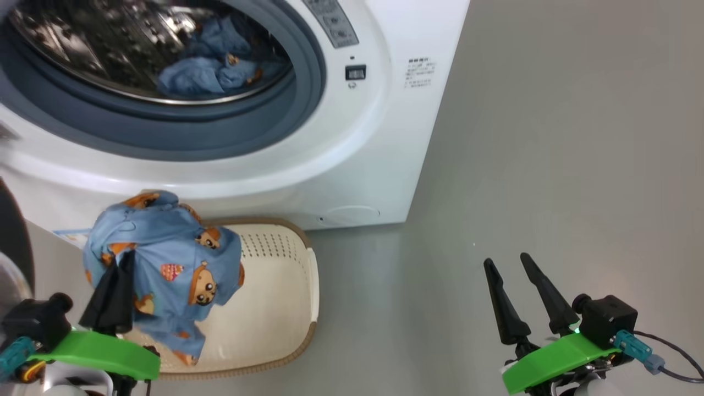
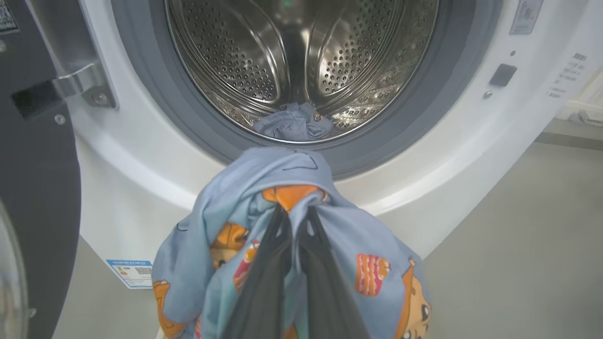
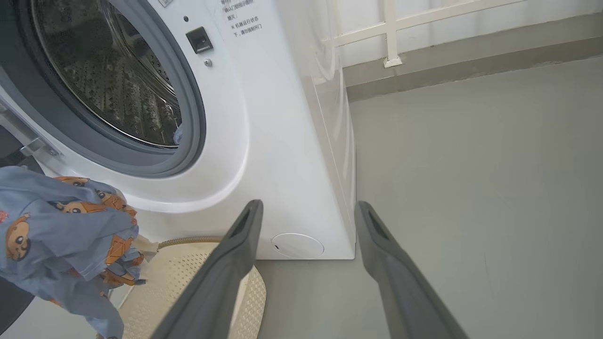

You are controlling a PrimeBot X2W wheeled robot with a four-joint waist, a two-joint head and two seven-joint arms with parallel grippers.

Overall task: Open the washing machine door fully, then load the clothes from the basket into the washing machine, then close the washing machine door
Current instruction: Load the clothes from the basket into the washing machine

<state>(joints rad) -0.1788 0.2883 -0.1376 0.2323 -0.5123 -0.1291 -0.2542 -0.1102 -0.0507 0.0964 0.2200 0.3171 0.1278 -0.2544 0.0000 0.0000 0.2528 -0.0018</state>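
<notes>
Blue clothes bundle (image 1: 165, 269) hangs over the left end of the basket (image 1: 286, 308), long axis running downward from the pinch, top toward the washing machine (image 1: 385, 137) opening. Its fabric is clamped tight in the left gripper (image 2: 297, 212). Another blue piece (image 1: 214, 71) lies in the drum (image 2: 245, 61). The door (image 2: 37, 188) stands open at left. The right gripper (image 1: 506, 259) is spread wide, empty, over the floor (image 1: 550, 165).

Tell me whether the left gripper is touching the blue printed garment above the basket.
Touching. The left wrist view shows the left gripper pinching the clothes, with fabric bunched around both dark fingers.
</notes>
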